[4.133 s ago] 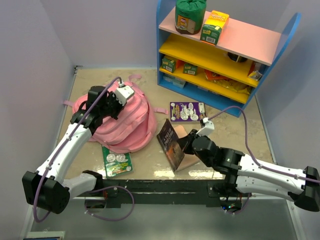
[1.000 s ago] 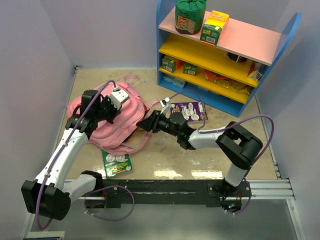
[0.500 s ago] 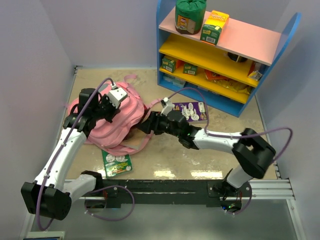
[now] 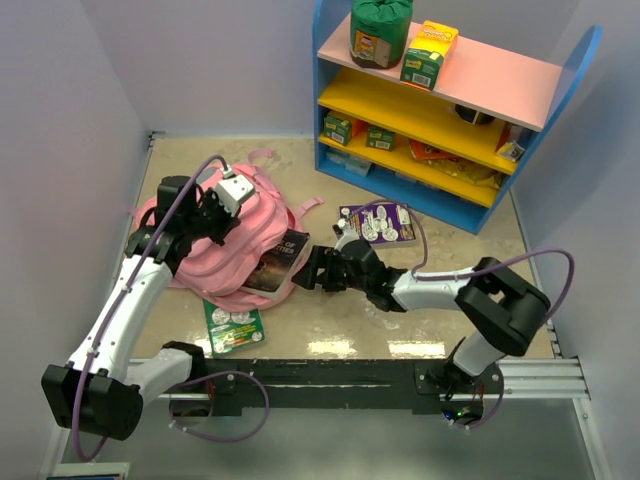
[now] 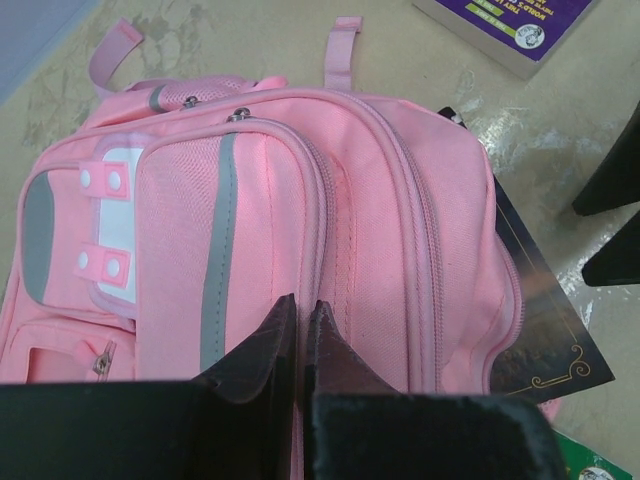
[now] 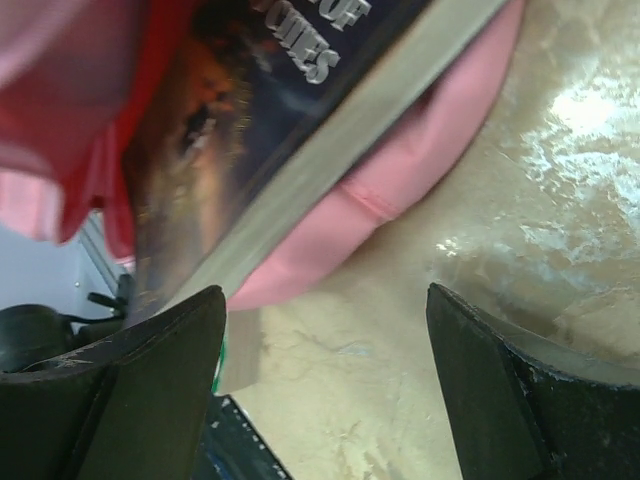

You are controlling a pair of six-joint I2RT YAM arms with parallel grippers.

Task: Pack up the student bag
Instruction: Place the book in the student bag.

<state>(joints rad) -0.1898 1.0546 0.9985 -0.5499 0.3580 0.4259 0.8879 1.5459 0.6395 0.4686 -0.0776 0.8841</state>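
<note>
Pink student bag [image 4: 205,250] is lying on the left half of the table [image 4: 450,300] in the top view. Its mouth is facing the right arm, and a dark book [image 4: 280,257] is poking out, its long edge facing the right gripper [image 4: 312,268]. That gripper is sitting just beside the book's outer edge with its fingers spread, so it is the nearer arm for any further push. The left gripper [image 4: 215,215] is resting on top of the bag.

From the left wrist, the left gripper [image 5: 300,312] is pinching a fold of the bag [image 5: 370,220] - likely propping the mouth open - while the book [image 5: 535,320] is showing at the right edge.

From the right wrist, the right gripper [image 6: 325,300] is gaping and grasping nothing. The book [image 6: 300,120] is lying just ahead, slanting over the bag [image 6: 400,190].
</note>
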